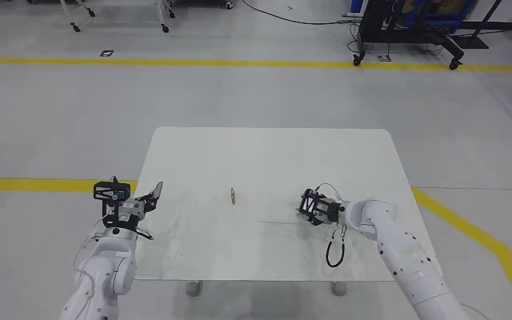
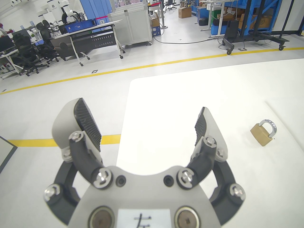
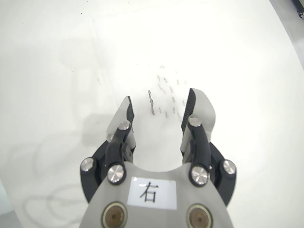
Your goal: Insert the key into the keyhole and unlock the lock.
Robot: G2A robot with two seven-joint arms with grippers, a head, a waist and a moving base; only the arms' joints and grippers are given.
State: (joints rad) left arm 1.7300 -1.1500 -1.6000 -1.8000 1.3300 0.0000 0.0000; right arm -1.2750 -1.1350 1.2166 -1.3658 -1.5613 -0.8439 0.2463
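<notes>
A small brass padlock [image 1: 231,195] with a silver shackle [image 2: 270,125] lies on the white table [image 1: 264,152] near its middle; its brass body [image 2: 260,134] sits ahead and to one side of my left gripper. My left gripper [image 1: 152,198] [image 2: 142,117] hovers at the table's left edge, open, with nothing between its fingers. My right gripper [image 1: 307,206] [image 3: 160,100] is low over the table right of the padlock, open. A thin silver key [image 3: 151,102] lies flat on the table a little ahead of its fingertips, touching neither.
A black cable loop [image 1: 334,248] hangs from the right arm over the table's front part. Faint scuff marks [image 3: 171,88] dot the table beside the key. Bare table lies between the padlock and the left gripper.
</notes>
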